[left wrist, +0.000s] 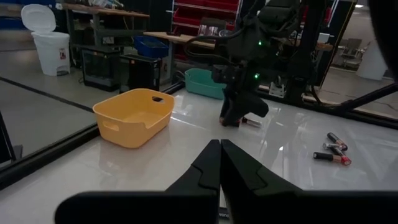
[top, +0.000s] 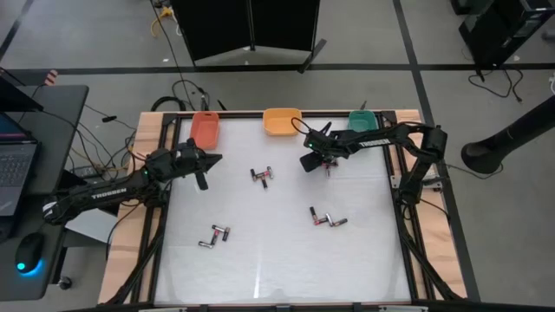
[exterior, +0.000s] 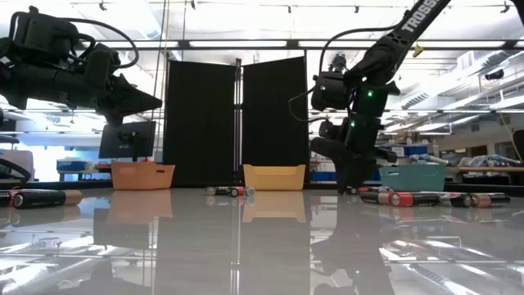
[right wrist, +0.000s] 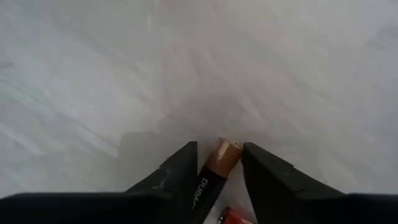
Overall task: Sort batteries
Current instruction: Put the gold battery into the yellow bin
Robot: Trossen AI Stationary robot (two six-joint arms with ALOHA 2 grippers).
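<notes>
Small dark batteries with copper and red ends lie in loose groups on the white table: one group [top: 262,175] at centre, one [top: 327,219] to the right, one [top: 214,236] near the front left. My right gripper [top: 314,162] is low over the table's far right part, in front of the green bin [top: 362,120], closing on one battery [right wrist: 219,167]. My left gripper [top: 202,176] hangs shut and empty above the far left part, near the orange-red bin [top: 205,130]. A yellow bin [top: 282,121] stands between the two. My right gripper has a dark battery between its two fingers [right wrist: 181,168], slanting down from above. The battery lies along the fingers, and its copper end [right wrist: 227,151] sticks out past the fingertips. Whether it rests on the table or hangs just above it, I cannot tell.
The three bins stand in a row along the table's far edge. A red-ended battery [right wrist: 233,216] lies right beside my right gripper's fingers, and another [left wrist: 252,121] shows by it in the left wrist view. A raised frame borders the table. The near half is mostly bare.
</notes>
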